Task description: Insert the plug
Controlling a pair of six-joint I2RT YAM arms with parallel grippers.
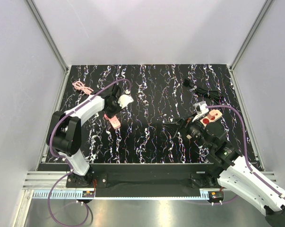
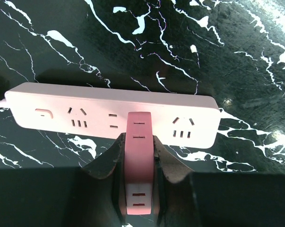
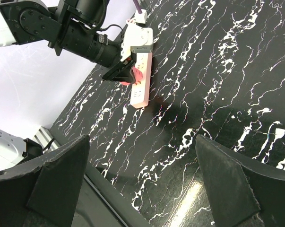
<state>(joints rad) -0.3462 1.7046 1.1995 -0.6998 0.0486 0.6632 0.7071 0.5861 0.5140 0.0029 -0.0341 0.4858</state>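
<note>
L gripper [image 2: 138, 140] is clamped on the plug [image 2: 138, 165]. Its dark fingers [image 2: 109, 158] pinch the plug's two long sides approx mid-length, w/ the rounded far end poking out ahead of the tips. That end overlaps the near edge of the pale pink power strip [image 2: 62, 106], which lies crosswise just ahead of the tips. Touching or hovering, we can't tell. The plug's end sits betw. the 2-slot outlet [image 2: 113, 121], just to its left, and a 5-hole outlet [image 2: 182, 127] further right. R gripper [image 3: 142, 146] is spread wide, empty, well apart from the strip and facing it across the table [image 2: 218, 42].

Our read: the step in hand is alignment + push. The prongs are hidden from us, so we'd square the plug to the outlet first, then press straight in w/o twisting. The strip looks loose on the table, so a skewed push prob. slides it. Go slow, or have the R gripper brace it.

Materials:
- **Plug:** smooth pinkish-red moulded plastic, flat-faced w/ rounded corners and paired slots at both ends.
- **Strip:** a long matte rigid bar w/ rounded ends.
- **Fingers:** look hard and dark.
- **Table:** glossy black w/ white veining, prob. low friction.
</note>
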